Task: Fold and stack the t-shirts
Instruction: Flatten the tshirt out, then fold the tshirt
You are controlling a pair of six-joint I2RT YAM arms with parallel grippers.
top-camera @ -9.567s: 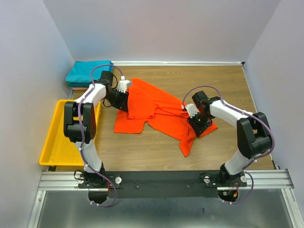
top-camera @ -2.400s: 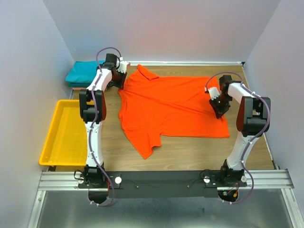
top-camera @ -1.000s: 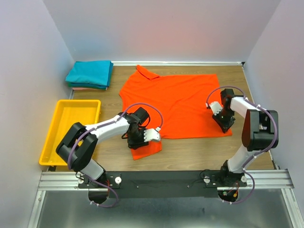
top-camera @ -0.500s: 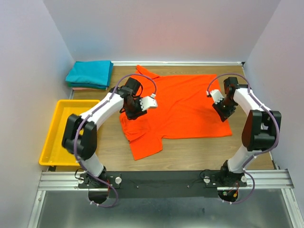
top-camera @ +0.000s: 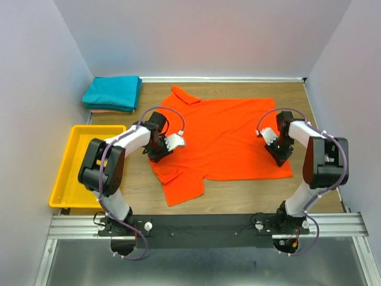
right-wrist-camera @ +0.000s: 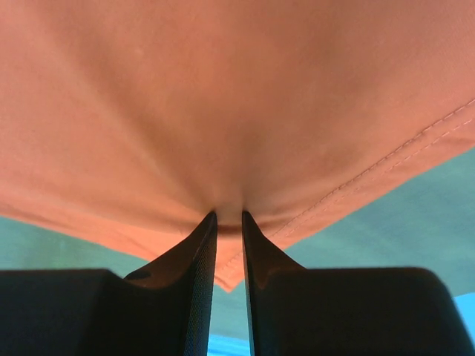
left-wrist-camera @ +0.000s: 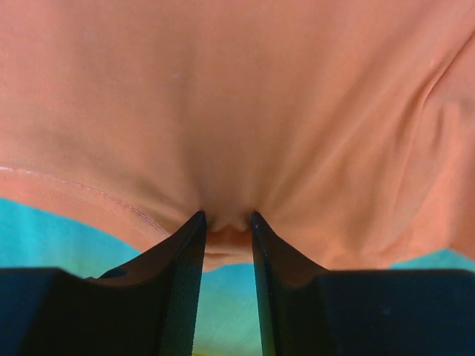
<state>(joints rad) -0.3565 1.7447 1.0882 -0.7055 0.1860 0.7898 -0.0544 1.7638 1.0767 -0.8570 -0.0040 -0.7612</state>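
- The orange-red t-shirt (top-camera: 226,134) lay spread nearly flat on the table (top-camera: 250,187), collar towards the left edge, with no fold made in it yet
- One sleeve at its near left corner was rumpled, so some smoothing looked to be left
- The left gripper (top-camera: 158,150) was clamped on a pinch of cloth at the shirt's left edge
- The right gripper (top-camera: 281,154) was clamped on the hem at the right edge, jaws nearly together
- The teal t-shirt (top-camera: 113,91) sat folded in the far left corner on top of the pale pink t-shirt (top-camera: 102,109), seemingly already stacked
- By my reading, two shirts were done; the orange-red one had yet to be folded and put on that pile
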